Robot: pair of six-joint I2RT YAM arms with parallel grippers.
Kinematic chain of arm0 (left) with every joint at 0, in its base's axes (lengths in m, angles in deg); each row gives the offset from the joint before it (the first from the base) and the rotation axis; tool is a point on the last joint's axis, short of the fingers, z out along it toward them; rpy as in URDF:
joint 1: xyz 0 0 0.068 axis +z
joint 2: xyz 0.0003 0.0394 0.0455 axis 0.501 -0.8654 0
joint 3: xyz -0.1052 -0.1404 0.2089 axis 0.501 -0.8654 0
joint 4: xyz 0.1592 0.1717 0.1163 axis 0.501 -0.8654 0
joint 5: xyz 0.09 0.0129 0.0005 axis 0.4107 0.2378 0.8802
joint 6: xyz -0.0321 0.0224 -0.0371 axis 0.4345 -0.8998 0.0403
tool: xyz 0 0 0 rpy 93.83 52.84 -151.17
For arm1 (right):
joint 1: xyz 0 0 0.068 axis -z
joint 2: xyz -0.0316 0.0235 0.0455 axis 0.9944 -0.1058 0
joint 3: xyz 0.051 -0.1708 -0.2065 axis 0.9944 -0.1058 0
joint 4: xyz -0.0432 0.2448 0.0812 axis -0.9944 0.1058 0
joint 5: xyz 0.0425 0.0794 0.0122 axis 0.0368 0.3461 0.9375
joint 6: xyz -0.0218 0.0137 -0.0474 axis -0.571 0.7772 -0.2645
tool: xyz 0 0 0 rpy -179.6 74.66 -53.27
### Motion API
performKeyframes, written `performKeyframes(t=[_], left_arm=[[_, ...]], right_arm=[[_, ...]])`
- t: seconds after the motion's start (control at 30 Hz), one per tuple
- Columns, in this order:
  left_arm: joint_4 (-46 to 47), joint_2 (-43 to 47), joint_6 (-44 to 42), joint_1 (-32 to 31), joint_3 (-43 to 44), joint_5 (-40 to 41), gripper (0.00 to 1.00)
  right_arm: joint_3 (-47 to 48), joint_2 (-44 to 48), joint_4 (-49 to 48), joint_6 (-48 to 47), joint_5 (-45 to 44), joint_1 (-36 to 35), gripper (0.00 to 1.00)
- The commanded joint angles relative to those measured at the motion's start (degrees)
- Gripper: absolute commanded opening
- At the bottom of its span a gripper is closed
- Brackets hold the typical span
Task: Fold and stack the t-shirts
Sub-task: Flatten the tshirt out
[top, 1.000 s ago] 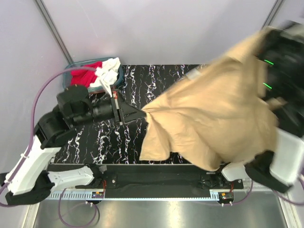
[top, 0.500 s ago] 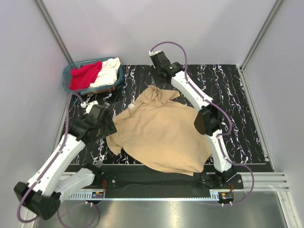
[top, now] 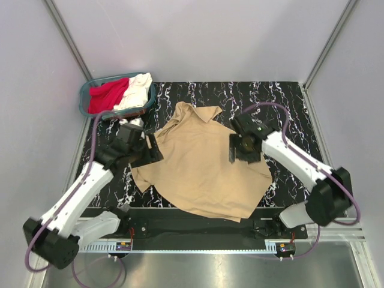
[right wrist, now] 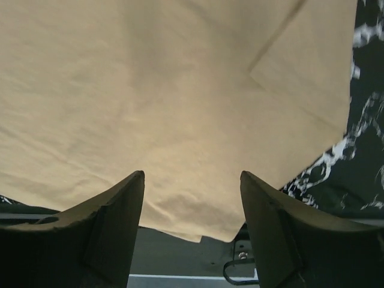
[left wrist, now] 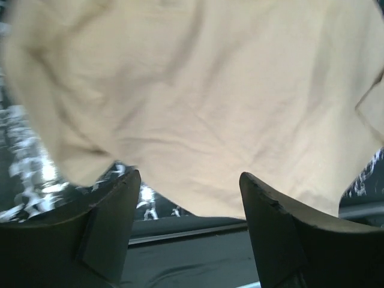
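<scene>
The tan t-shirt (top: 201,165) lies spread out on the black marble table (top: 288,108), collar toward the left. My left gripper (top: 153,150) hovers at its left sleeve edge, open with nothing between the jaws. My right gripper (top: 233,149) is over the shirt's right half, also open and empty. The left wrist view shows the tan t-shirt (left wrist: 198,102) beyond my open left gripper (left wrist: 189,177). In the right wrist view the tan t-shirt (right wrist: 168,96) fills the space past my open right gripper (right wrist: 192,175). A red t-shirt (top: 107,96) and a white t-shirt (top: 138,87) sit bunched in the basket.
The teal plastic basket (top: 84,95) stands at the table's back left corner. Grey walls enclose the table on three sides. The arms' base rail (top: 204,231) runs along the near edge, just below the shirt's side.
A second ago both grippers held the tan t-shirt stretched in the air. They have let go; the shirt now lies flat, and both arms have dropped low over it.
</scene>
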Motion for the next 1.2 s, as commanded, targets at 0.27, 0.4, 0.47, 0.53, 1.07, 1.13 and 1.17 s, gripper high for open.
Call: performKeyframes(t=[0.27, 0.4, 0.47, 0.53, 1.07, 1.13, 1.17], left_arm=[[22.88, -27.91, 6.92, -5.97, -3.34, -13.16, 0.74], [25.35, -34.94, 8.87, -6.15, -1.59, -13.69, 0.74], [26.4, -38.64, 9.83, -6.23, 0.08, -13.6, 0.78], [26.67, -41.88, 10.8, -6.32, 1.23, -13.95, 0.78], [16.75, -52.29, 3.16, -7.47, 23.73, -11.86, 0.78], [13.95, -45.61, 0.54, -7.47, 23.12, -10.79, 0.8], [12.71, -43.41, 0.17, -7.55, 21.55, -10.7, 0.8]], right_arm=[[-22.79, 10.08, -8.91, 23.99, -7.8, 5.62, 0.55], [-24.91, 8.59, -13.12, 24.96, -8.86, 9.23, 0.55], [-25.18, 6.31, -14.88, 23.83, -10.26, 11.34, 0.55], [-24.83, 2.71, -16.55, 23.47, -10.8, 13.19, 0.55], [15.46, -31.74, -15.52, -0.59, -11.59, 29.1, 0.61], [21.02, -32.9, -11.82, -2.54, -9.49, 29.1, 0.64], [22.27, -32.64, -10.85, -4.55, -8.17, 29.02, 0.66]])
